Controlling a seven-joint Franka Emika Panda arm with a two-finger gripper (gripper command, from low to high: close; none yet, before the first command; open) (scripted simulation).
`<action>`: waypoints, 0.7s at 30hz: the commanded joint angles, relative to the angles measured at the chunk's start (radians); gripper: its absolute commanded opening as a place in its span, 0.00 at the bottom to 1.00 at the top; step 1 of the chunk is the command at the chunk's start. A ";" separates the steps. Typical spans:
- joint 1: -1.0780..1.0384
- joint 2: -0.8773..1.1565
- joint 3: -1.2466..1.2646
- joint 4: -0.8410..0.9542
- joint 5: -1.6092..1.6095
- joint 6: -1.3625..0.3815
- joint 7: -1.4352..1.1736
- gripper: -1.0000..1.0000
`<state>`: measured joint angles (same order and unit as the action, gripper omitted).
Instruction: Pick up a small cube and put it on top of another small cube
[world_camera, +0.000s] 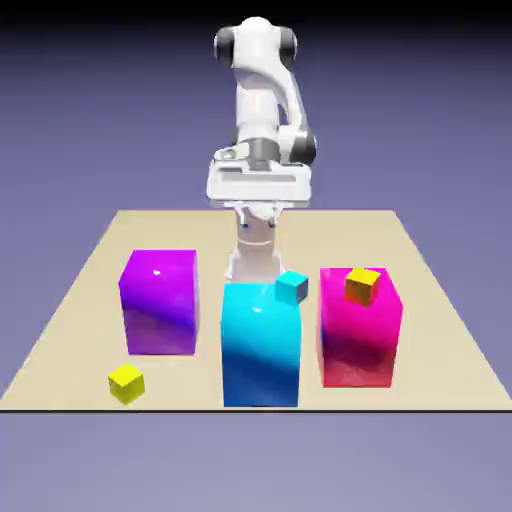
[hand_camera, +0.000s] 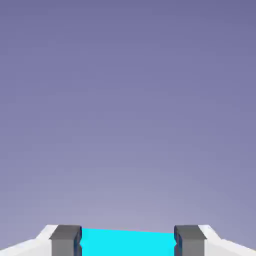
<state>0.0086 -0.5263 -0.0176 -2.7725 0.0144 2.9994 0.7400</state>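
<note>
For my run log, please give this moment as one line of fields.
gripper: open | lemon-yellow cube: on table, untouched | teal cube: nothing on it | stage: before pick

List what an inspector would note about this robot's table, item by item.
Surface: tan table, flat.
Job's things: lemon-yellow cube near the front edge, at the exterior view's left; teal cube on the tall cyan block; not stacked on each other.
Clutter: purple block; magenta block bearing an orange-sided yellow cube.
Tool: open, holding nothing.
Cables: nothing seen.
Surroundings: plain blue-violet backdrop.
</note>
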 joint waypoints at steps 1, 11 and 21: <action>-0.003 0.036 -0.015 0.031 0.012 -0.031 -0.001 0.50; -0.031 0.399 -0.161 0.342 0.131 -0.343 -0.009 0.50; -0.059 0.761 -0.307 0.652 0.250 -0.655 -0.018 0.50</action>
<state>-0.0506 0.2348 -0.3244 -2.1203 0.2646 2.3447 0.7219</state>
